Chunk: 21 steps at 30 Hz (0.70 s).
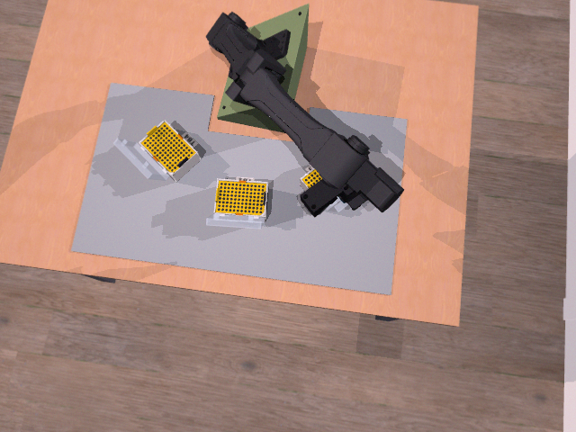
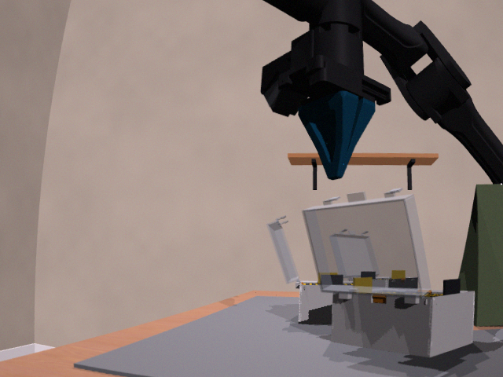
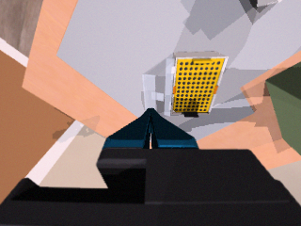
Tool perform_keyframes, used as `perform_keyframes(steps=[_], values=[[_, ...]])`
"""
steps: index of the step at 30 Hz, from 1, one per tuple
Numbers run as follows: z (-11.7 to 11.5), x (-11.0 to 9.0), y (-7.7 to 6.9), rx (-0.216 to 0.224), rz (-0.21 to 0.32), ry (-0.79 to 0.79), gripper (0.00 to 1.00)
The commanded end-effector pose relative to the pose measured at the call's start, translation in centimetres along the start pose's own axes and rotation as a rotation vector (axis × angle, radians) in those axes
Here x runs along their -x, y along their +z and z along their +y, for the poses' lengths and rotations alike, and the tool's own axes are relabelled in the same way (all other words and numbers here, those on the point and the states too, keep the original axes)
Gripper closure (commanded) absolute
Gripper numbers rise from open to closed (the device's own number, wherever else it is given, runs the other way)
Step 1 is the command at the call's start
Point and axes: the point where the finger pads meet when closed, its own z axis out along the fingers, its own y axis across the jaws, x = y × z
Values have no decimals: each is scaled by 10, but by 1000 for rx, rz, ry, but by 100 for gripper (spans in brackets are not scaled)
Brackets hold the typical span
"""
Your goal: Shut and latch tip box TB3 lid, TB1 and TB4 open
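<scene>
Three white tip boxes with yellow inserts stand on the grey mat, all with their clear lids raised. The left box [image 1: 167, 148] is turned at an angle. The middle box [image 1: 241, 197] is square to the front. The right box is mostly hidden under my arm. I cannot read any ID sticker. My gripper [image 2: 335, 172] is shut and empty, pointing down, a little above the top edge of the right box's raised lid [image 2: 363, 243]. In the wrist view my fingertips [image 3: 150, 115] hang by that box's insert [image 3: 198, 85], with its lid [image 3: 155, 91] seen edge-on.
The green arm base [image 1: 269, 69] sits in a notch at the mat's back edge, behind the middle box. The grey mat [image 1: 241, 241] lies on an orange bench top. A wall shelf [image 2: 363, 159] shows behind the gripper.
</scene>
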Motion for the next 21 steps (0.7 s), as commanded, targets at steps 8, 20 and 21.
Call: perform_keyframes(steps=[8, 20, 21], values=[[19, -26, 43, -68, -25, -45, 100], [6, -25, 41, -68, -25, -45, 100], [4, -25, 40, -68, -25, -45, 100]])
